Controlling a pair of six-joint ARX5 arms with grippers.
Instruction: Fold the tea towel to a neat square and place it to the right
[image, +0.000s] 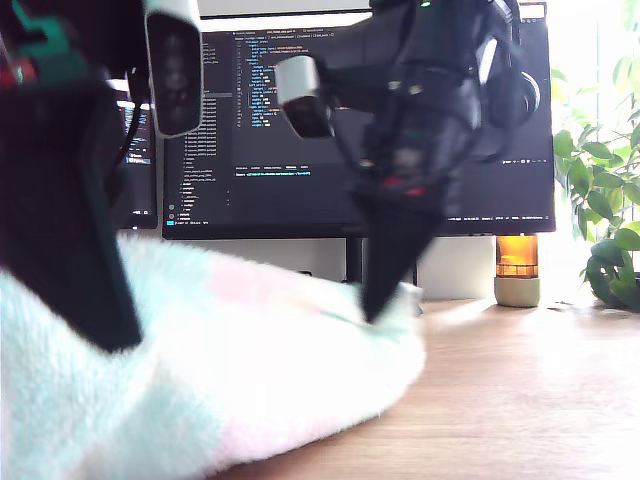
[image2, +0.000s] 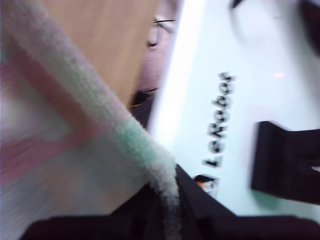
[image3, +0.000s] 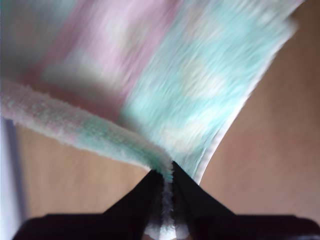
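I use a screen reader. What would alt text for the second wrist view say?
My second end effector is shut on a raised edge of the fluffy mint, white and pink checked tea towel, which hangs blurred above the wooden table.

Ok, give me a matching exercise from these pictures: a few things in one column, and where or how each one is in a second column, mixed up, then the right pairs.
Things:
1. tea towel
2. monitor
3. plant
4. amber jar

Places or states:
A. at the exterior view's right edge, in bright light
B. standing on the desk under the monitor's corner
C. lit, with lines of code on a dark screen
D. lying on the desk, its edge pinched in my first gripper and in my second gripper

Pairs: 1-D, 2-C, 3-A, 4-B
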